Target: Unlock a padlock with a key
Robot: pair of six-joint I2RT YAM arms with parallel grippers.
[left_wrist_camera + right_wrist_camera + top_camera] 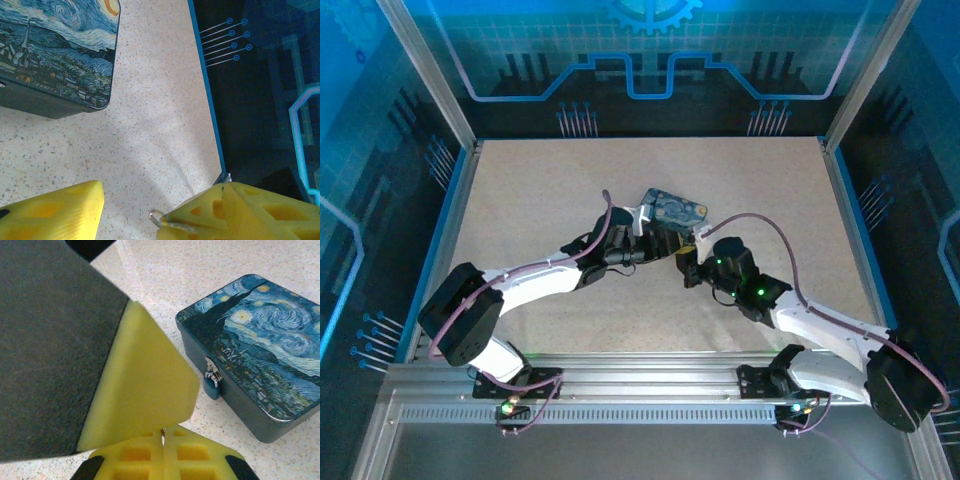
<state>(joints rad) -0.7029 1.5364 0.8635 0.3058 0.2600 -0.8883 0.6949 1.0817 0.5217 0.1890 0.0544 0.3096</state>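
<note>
On the front of the rectangular starry-night tin (270, 350) hangs a small blue padlock (212, 385). Right gripper (165, 426) pinches a slim metal key (163, 436); left gripper (127, 210) gapes.

tin (260, 335) dark blue, swirly starry painting; padlock (212, 386) teal-blue; table (150, 125) speckled beige.

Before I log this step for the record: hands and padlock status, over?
Left hand open. Right hand shut on slim grey metal key. Small blue padlock hangs on front of starry-night painted tin. Path blocked by left hand.
</note>
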